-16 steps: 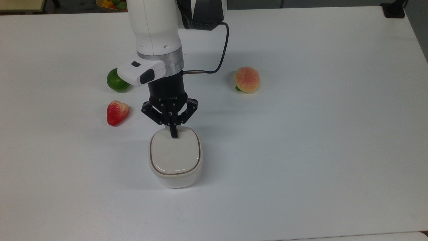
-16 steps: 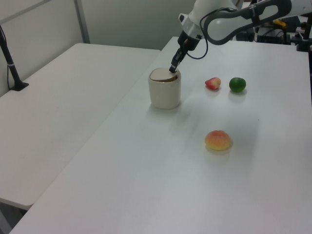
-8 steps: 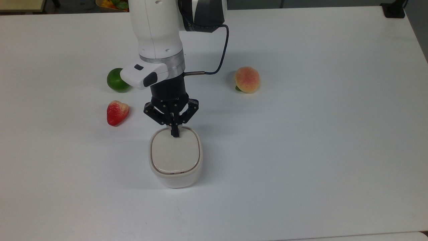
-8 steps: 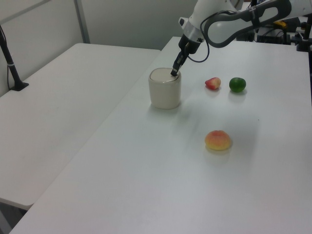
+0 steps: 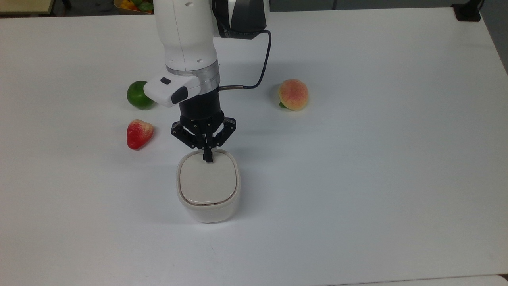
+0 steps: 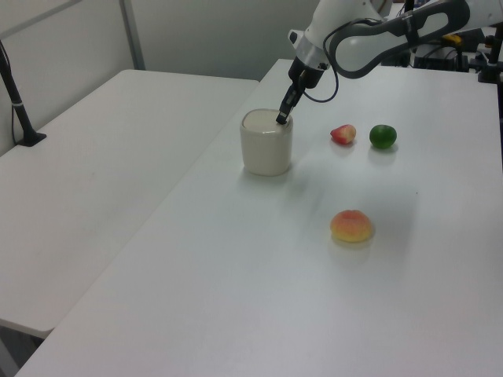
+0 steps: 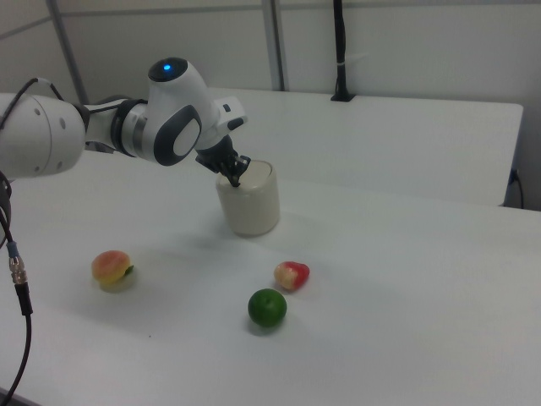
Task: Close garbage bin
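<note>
Top view, left to right. A lime (image 5: 139,95) sits at 10 o'clock from the bin (image 5: 208,184), with a strawberry (image 5: 139,133) just below it at 9 to 10 o'clock. The bin stands near the centre of the white table (image 5: 377,159). A peach (image 5: 293,94) lies well apart at 1 to 2 o'clock from the bin.

Gripper state: the gripper (image 5: 207,155) has its fingers brought together into a single point, holding the lid. The tip touches the lid (image 5: 206,180) at the lid's 12 o'clock edge, the side nearest the arm.

Lid state: the lid lies flat and level within the bin's rim, with an even seam showing around it. In the left view the bin (image 6: 266,141) shows a flat top with the gripper (image 6: 280,118) at its far right edge. In the right view the gripper (image 7: 234,178) meets the top of the bin (image 7: 248,199) at its left edge.

Key relation: the bin lies directly at 6 o'clock from the gripper, and the contact point is at the rear margin of the lid, not its middle. Judgement: the lid appears seated, so the task is at or near completion. If a latch needs confirming, a press nearer the lid's 6 o'clock front edge would be the likely requirement. Otherwise opening the gripper to let go of the lid and then lifting straight up clears the bin without disturbing it.
</note>
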Controlling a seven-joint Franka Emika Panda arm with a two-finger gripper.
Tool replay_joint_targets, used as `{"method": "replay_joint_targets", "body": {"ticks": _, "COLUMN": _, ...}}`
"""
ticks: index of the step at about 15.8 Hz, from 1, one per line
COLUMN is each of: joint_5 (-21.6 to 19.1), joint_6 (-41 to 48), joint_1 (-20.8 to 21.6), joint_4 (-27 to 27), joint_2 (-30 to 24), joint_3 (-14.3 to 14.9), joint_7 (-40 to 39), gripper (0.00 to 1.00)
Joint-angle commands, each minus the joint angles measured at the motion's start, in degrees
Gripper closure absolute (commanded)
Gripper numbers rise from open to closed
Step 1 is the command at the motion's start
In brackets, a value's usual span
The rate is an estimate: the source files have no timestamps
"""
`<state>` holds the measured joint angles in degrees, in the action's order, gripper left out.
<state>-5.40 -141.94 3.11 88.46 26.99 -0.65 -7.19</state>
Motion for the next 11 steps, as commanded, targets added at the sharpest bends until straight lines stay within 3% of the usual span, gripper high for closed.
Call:
{"method": "replay_joint_targets", "body": {"ticks": 1, "joint_5": 0.83, "joint_6": 0.88, "joint_1": -0.21, "joint_4": 2.68, "joint_2": -0.97, "joint_3": -0.41, "joint_7": -0.81, "gripper": 1.00}}
{"method": "replay_joint_targets", "body": {"ticks": 5, "joint_5": 0.74, "joint_6": 1.76, "joint_1": -0.30, "joint_4": 2.59, "joint_2": -3.95, "joint_3": -0.41, "joint_7": -0.45, "gripper": 1.00}}
{"method": "replay_joint_targets", "body": {"ticks": 9, "joint_5": 0.48, "joint_6": 8.33, "joint_1": -0.21, "joint_4": 2.50, "joint_2": -8.25, "joint_3": -0.41, "joint_7": -0.10, "gripper": 0.99}}
{"method": "replay_joint_targets", "body": {"ticks": 10, "joint_5": 0.13, "joint_6": 10.61, "joint_1": -0.30, "joint_4": 2.50, "joint_2": -9.57, "joint_3": -0.41, "joint_7": -0.02, "gripper": 0.91}}
{"method": "replay_joint_targets", "body": {"ticks": 11, "joint_5": -0.31, "joint_6": 13.25, "joint_1": -0.38, "joint_4": 2.50, "joint_2": -10.89, "joint_3": -0.41, "joint_7": 0.68, "gripper": 0.73}}
